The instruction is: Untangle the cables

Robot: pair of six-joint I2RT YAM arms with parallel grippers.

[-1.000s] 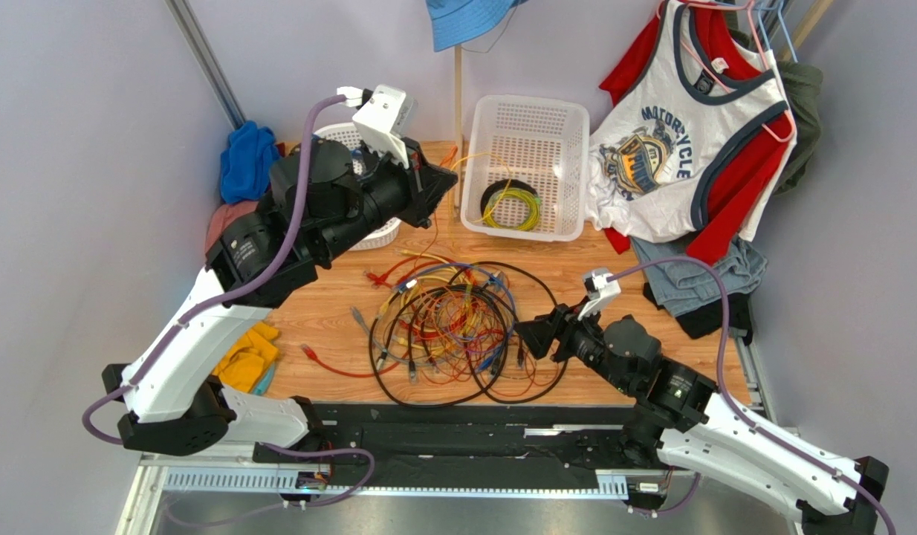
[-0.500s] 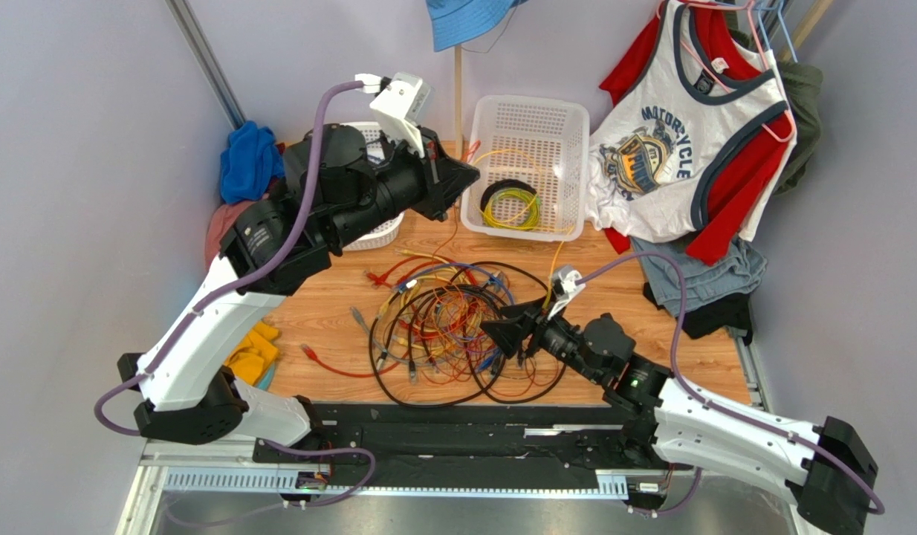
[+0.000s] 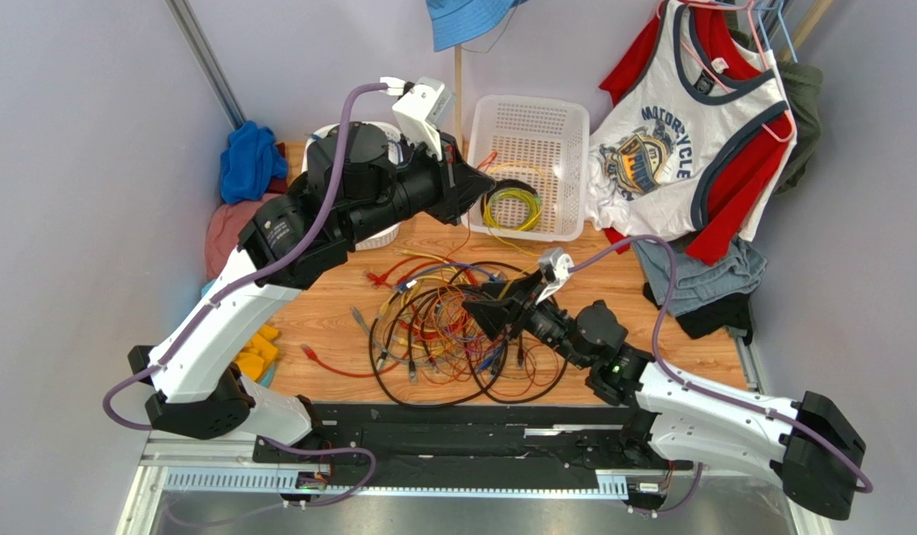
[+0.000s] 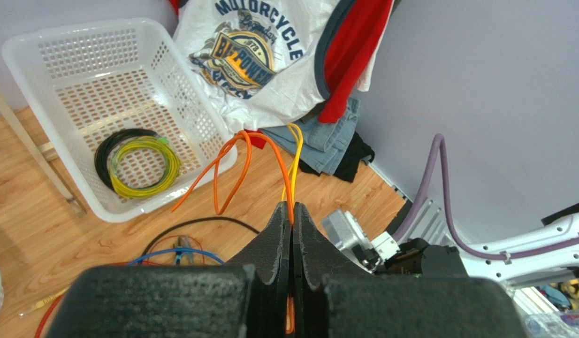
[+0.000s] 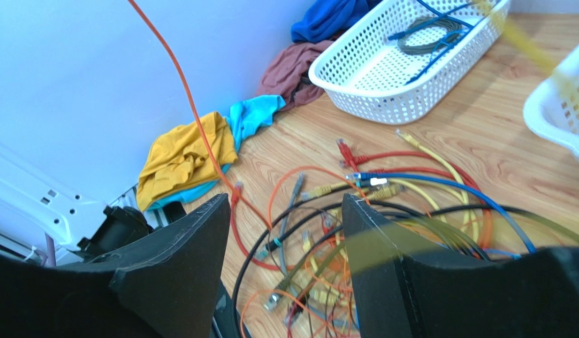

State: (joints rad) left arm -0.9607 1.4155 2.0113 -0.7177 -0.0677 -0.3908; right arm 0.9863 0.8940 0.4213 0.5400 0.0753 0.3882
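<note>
Since one second ago, the left gripper (image 3: 475,186) has been carried rightward to the near-left corner of the rectangular basket (image 3: 538,118). The right gripper (image 3: 475,309) has been pushed leftward from the pile's right edge to above its middle.

Far left: a blue cloth (image 3: 246,161) is noted against the wall. A yellow cloth (image 3: 249,353) is noted nearer, at the table's left edge. An oval white basket (image 5: 405,77) is seen under the left arm, with a grey cable and a blue one inside.

Left gripper: it is raised above the table and clenched. The orange and yellow strands (image 4: 288,193) are pinched between its fingers and rise beyond the tips in the wrist view.

Centre: the cables (image 3: 441,329) are recorded as a loose tangled pile on the wooden table (image 3: 329,307), near its front edge. Black, blue, red, orange and yellow loops are intermixed, and a red plug end trails left.

Right gripper: it is held well above the pile. Its fingers are spread wide, with nothing between them.

Far centre: a yellow-green and black coil (image 3: 510,206) lies in the rectangular basket.

Right: a printed sleeveless shirt (image 3: 681,139) is hung at the far wall.
</note>
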